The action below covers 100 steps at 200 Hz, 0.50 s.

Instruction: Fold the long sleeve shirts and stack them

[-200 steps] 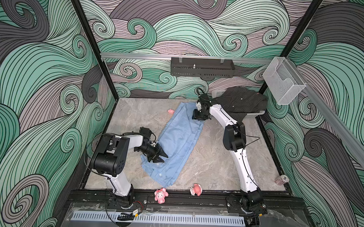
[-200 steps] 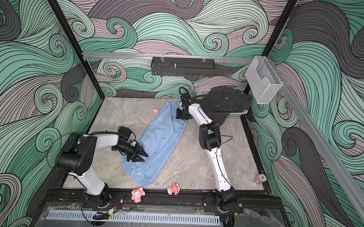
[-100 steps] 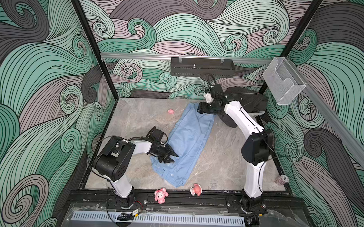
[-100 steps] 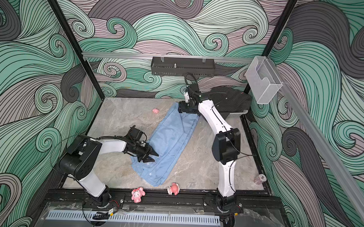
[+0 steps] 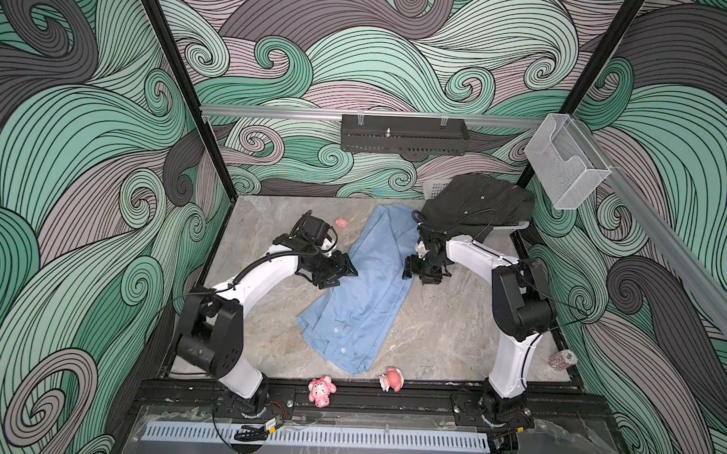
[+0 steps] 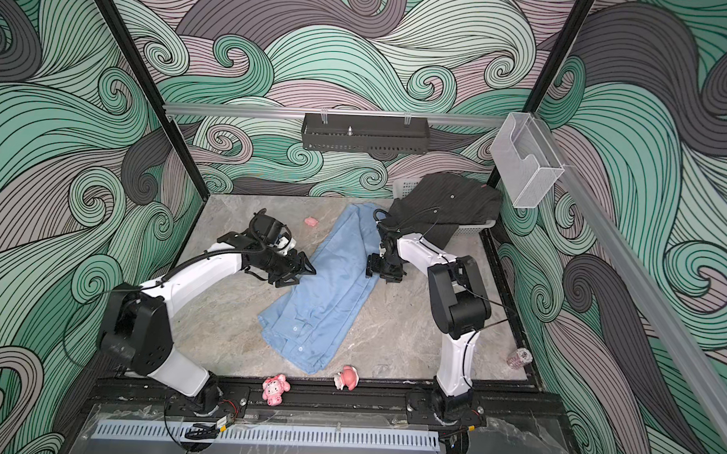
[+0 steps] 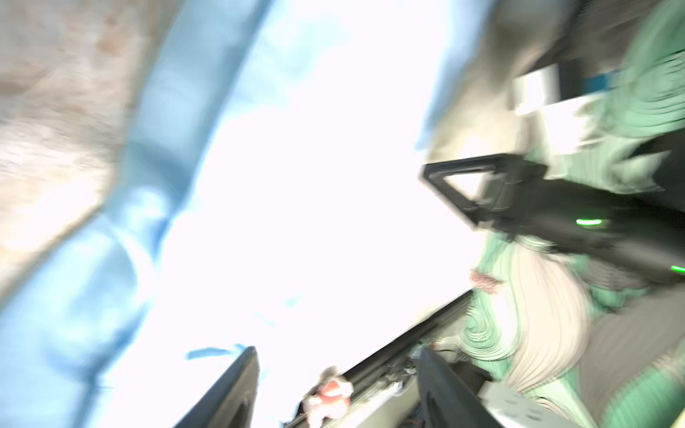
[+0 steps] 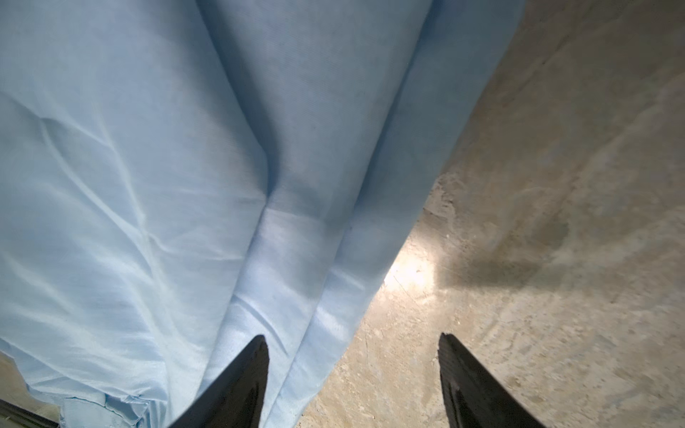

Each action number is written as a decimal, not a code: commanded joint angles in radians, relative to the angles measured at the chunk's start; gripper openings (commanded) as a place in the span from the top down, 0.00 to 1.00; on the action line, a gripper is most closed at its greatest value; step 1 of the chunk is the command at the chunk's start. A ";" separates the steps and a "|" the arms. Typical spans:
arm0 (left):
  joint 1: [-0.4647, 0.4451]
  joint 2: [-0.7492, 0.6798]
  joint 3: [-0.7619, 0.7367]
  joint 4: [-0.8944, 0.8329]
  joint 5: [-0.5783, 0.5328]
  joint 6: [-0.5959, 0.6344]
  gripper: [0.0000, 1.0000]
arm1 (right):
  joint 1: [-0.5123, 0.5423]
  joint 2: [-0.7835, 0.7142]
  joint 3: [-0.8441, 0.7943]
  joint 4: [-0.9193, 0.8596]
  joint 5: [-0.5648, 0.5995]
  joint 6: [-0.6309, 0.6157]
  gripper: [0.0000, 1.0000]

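Note:
In both top views a light blue long sleeve shirt (image 5: 368, 290) (image 6: 330, 289) lies in a long diagonal strip on the stone table, its button placket toward the front. The dark pinstriped shirt (image 5: 479, 203) (image 6: 450, 202) is draped over a basket at the back right. My left gripper (image 5: 348, 271) (image 6: 306, 271) is open at the blue shirt's left edge, holding nothing. My right gripper (image 5: 410, 271) (image 6: 370, 270) is open at its right edge. In the right wrist view one finger (image 8: 248, 378) is over the cloth (image 8: 185, 166) and the other over bare table. The left wrist view is blurred; its gripper (image 7: 337, 370) is open.
Two pink toys (image 5: 322, 391) (image 5: 392, 378) sit at the table's front edge and a small pink piece (image 5: 341, 222) at the back. A white basket (image 5: 503, 231) holds the dark shirt. A black shelf (image 5: 402, 134) and a clear holder (image 5: 567, 168) hang on the walls. A small patterned roll (image 5: 562, 359) stands front right.
Both grippers opened and let go of the blue shirt. The left one moved back from the shirt's near end to its left edge; the right came forward from the far end. The shirt shifted right.

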 commanded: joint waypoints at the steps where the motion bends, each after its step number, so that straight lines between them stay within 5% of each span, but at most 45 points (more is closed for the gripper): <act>1: 0.010 0.125 0.014 -0.207 -0.068 0.181 0.19 | -0.003 0.044 0.024 0.040 -0.021 0.019 0.26; 57: 0.034 0.155 -0.040 -0.230 -0.136 0.228 0.19 | -0.005 0.195 0.159 0.040 -0.061 -0.036 0.28; 100: 0.034 0.143 -0.198 -0.084 0.039 0.118 0.24 | -0.004 0.333 0.373 -0.002 -0.108 -0.111 0.33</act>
